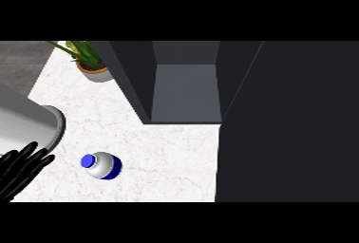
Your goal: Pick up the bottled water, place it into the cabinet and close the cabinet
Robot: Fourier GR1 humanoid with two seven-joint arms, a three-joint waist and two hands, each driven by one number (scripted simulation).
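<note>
The bottled water, white-grey with a blue cap and blue band, stands on the white marbled counter at the lower left. My left hand shows at the left edge, its black fingers straight and pointing up, a short way left of the bottle and not touching it. The dark cabinet stands open at the top centre, its grey inner shelf in view. Its dark door fills the right side. My right hand does not show.
A potted green plant stands at the counter's back left. A large grey rounded object lies at the left edge, just above my left hand. Bare counter lies between the bottle and the cabinet opening.
</note>
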